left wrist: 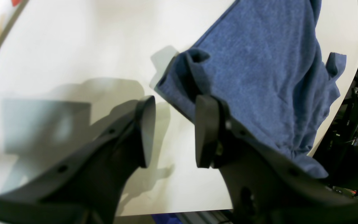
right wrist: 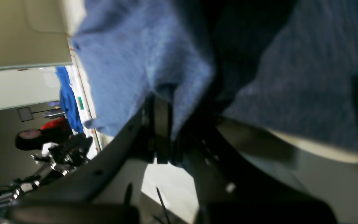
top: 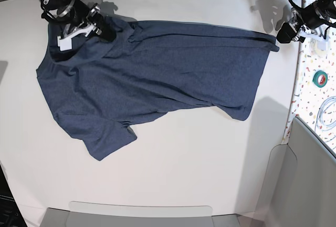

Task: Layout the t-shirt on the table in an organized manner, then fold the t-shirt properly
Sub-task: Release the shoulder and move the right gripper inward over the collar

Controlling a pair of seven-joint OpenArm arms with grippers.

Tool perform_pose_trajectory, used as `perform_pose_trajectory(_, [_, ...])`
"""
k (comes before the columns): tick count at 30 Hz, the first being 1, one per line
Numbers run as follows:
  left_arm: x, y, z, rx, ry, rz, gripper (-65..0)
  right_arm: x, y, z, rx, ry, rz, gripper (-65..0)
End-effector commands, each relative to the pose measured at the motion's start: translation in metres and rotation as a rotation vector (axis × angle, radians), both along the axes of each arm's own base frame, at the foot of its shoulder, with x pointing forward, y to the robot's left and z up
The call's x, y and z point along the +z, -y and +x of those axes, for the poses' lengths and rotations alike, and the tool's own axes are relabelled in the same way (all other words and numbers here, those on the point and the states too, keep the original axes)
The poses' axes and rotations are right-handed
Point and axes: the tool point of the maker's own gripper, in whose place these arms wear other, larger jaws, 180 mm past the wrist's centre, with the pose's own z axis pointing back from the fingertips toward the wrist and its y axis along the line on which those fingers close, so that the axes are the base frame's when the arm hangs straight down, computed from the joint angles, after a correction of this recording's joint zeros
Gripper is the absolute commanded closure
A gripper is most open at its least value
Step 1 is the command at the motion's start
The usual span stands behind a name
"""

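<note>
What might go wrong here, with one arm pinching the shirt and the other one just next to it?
1. The right gripper grips the t-shirt alone; the left gripper's jaws stand open beside the corner, so a pull may skew the cloth.
2. One sleeve lies crumpled, so folds may set in.
</note>
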Motion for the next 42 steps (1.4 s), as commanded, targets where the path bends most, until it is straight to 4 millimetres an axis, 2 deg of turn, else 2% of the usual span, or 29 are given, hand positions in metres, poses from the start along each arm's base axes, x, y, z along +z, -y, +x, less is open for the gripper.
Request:
perform_pose_trajectory(1, [0.009, -0.003, 0.004, -0.019, 0.018, 0.014, -21.4, 0.006, 0.004, 0.0, 0.004, 0.021, -0.005, -2.3])
perform_pose_trajectory(4, [0.009, -0.003, 0.004, -0.019, 0.018, 0.014, -21.4, 0.002, 0.011, -0.009, 0.01, -0.004, -0.028, -2.5])
perform_pose_trajectory(10, [0.009, -0.003, 0.004, -0.019, 0.018, 0.014, -21.4, 0.0, 0.017, -0.014, 0.02, -0.016, -0.05, -3.8])
perform_pose_trajectory(15, [0.008, -0.003, 0.002, -0.019, 0.012, 0.014, -21.4, 0.003, 0.018, -0.015, 0.026, -0.008, -0.044, -17.3])
perform_pose_trajectory(18, [0.005, -0.003, -0.004, -0.019, -0.004, 0.014, -21.4, 0.007, 0.021, -0.022, 0.041, -0.001, -0.023, -24.4])
perform_pose_trajectory(21, [0.005, -0.003, -0.004, -0.019, -0.004, 0.014, -21.4, 0.01, 0.027, -0.028, 0.052, -0.001, -0.02, -28.3])
perform_pose_trajectory(27, [0.005, -0.002, -0.004, -0.018, -0.004, 0.012, -21.4, 0.01, 0.026, -0.029, 0.056, -0.002, -0.018, -28.9])
perform_pose_trajectory(32, [0.005, -0.002, -0.004, -0.018, -0.004, 0.011, -21.4, 0.011, 0.009, -0.024, 0.092, 0.01, 0.015, -28.8])
perform_pose_trajectory(34, [0.005, -0.002, -0.004, -0.018, -0.004, 0.011, -21.4, 0.011, 0.004, -0.024, 0.089, 0.011, 0.03, -28.6])
perform_pose_trajectory(36, [0.004, -0.002, -0.005, -0.018, -0.007, 0.011, -21.4, 0.011, -0.004, -0.024, 0.109, 0.011, 0.042, -25.4])
perform_pose_trajectory(41, [0.002, -0.002, -0.01, -0.017, -0.017, 0.01, -21.4, 0.016, -0.022, -0.023, 0.156, 0.028, 0.088, -2.0])
perform_pose_trajectory(42, [0.002, -0.002, -0.01, -0.017, -0.017, 0.01, -21.4, 0.016, -0.022, -0.023, 0.157, 0.028, 0.089, 0.0])
